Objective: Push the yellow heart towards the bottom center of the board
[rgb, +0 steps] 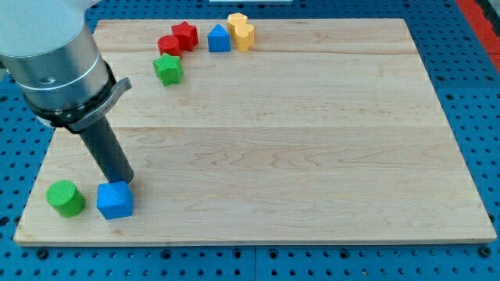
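Observation:
The yellow heart [244, 36] lies near the view's top edge of the board, just right of a blue house-shaped block [219, 38] and below a yellow block [237, 19] whose shape I cannot make out. My tip [123, 181] rests on the board at the lower left, touching the top edge of a blue cube [115, 200]. The tip is far from the yellow heart, down and to the view's left of it.
A green cylinder [65, 197] sits left of the blue cube. A red star [184, 35], a red cylinder [169, 45] and a green star [168, 69] cluster at the upper left. The wooden board [312, 156] lies on a blue perforated table.

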